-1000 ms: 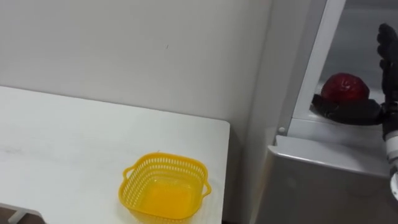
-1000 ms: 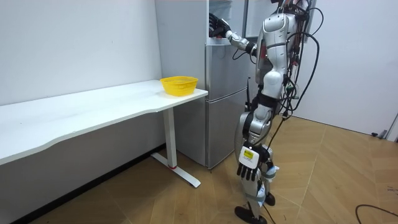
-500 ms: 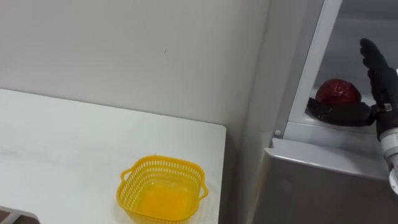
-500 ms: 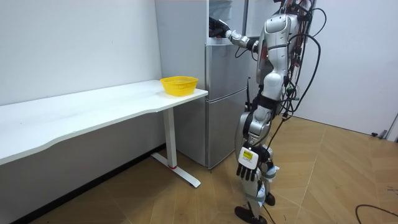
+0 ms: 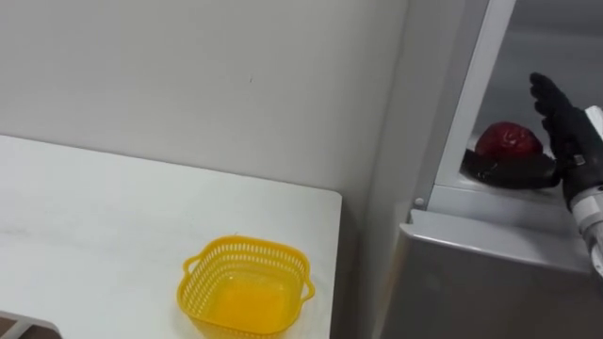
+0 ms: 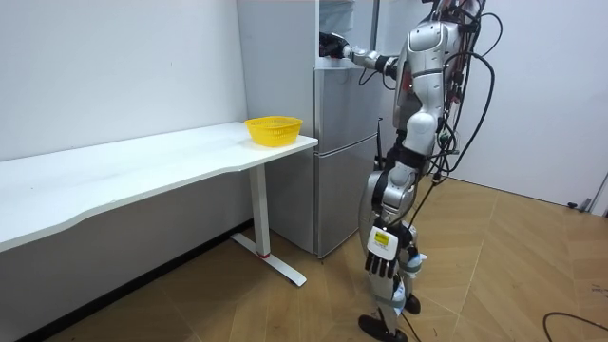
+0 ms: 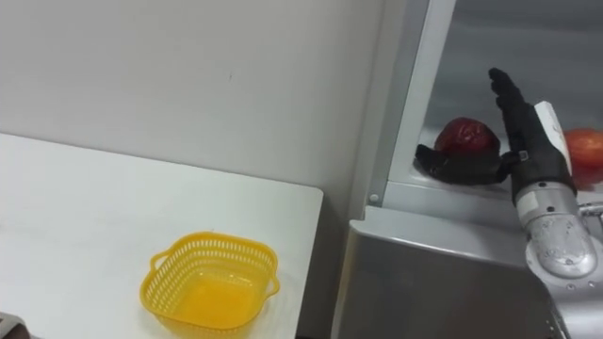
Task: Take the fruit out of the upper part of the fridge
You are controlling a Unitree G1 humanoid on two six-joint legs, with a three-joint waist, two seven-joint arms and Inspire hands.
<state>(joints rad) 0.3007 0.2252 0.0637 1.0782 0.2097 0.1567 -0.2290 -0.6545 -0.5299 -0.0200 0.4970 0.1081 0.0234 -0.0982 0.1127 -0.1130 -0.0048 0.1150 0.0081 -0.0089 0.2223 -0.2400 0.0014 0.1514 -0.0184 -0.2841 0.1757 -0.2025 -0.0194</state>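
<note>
The grey fridge [image 5: 490, 273] is filling the frame's right side, its upper compartment open. The white table [image 5: 113, 217] is lying lower left, carrying a yellow basket [image 5: 193, 282]. At upper right the right hand [image 7: 528, 132] is hovering with straight, spread fingers (thumb stretched beneath) beside the dark red fruit [image 7: 468, 135] on the shelf. The left hand [image 6: 380, 258] is hanging relaxed.

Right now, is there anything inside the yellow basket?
No, the yellow basket on the white table holds nothing; its bare bottom shows.
</note>
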